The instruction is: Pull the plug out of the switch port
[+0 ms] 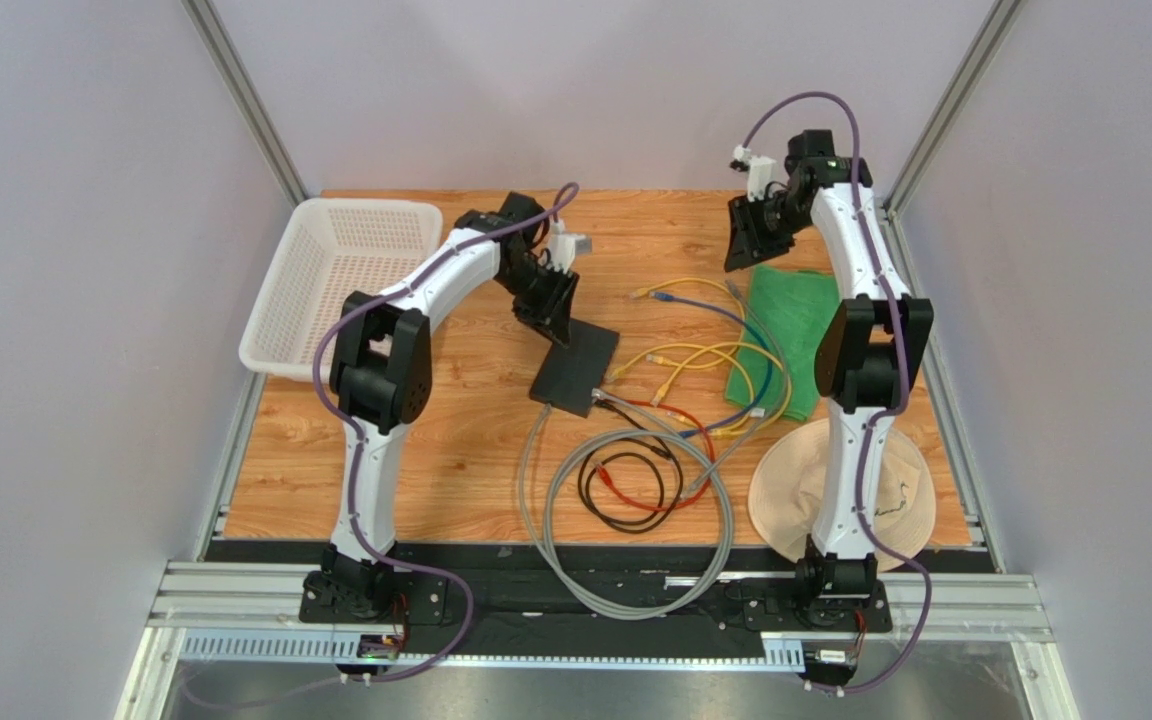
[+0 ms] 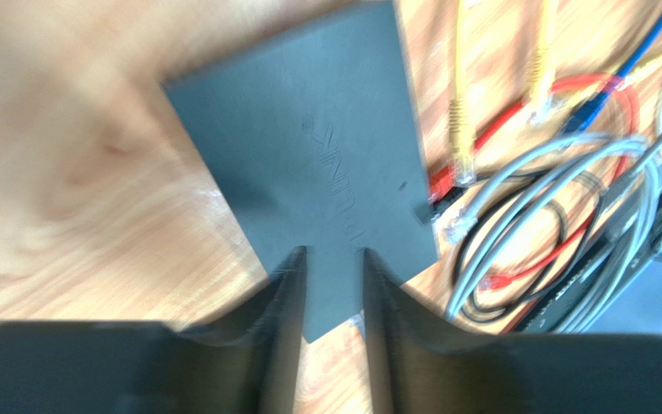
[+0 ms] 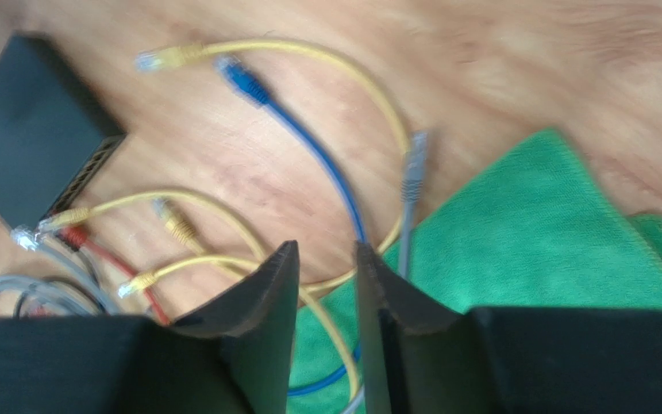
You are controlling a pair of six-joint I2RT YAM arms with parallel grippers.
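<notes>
The switch point(image 1: 573, 368) is a flat matte-black box lying mid-table. It fills the left wrist view point(image 2: 308, 155) and shows at the left of the right wrist view point(image 3: 32, 155). A dark plug point(image 2: 429, 212) sits at its port edge near the corner, and red, yellow and grey cable ends crowd beside it. This plug also shows in the top view point(image 1: 599, 398). My left gripper point(image 1: 545, 300) hangs over the switch's far end. Its jaws point(image 2: 333, 252) are a little apart with nothing between them. My right gripper point(image 1: 755, 233) is raised at the back right, jaws point(image 3: 327, 248) a little apart and empty.
Loose yellow, blue, red, black and grey cables point(image 1: 687, 368) lie right of and in front of the switch. A green cloth point(image 1: 785, 323) lies at the right and a beige hat point(image 1: 838, 488) at the front right. A white basket point(image 1: 334, 278) stands at the back left.
</notes>
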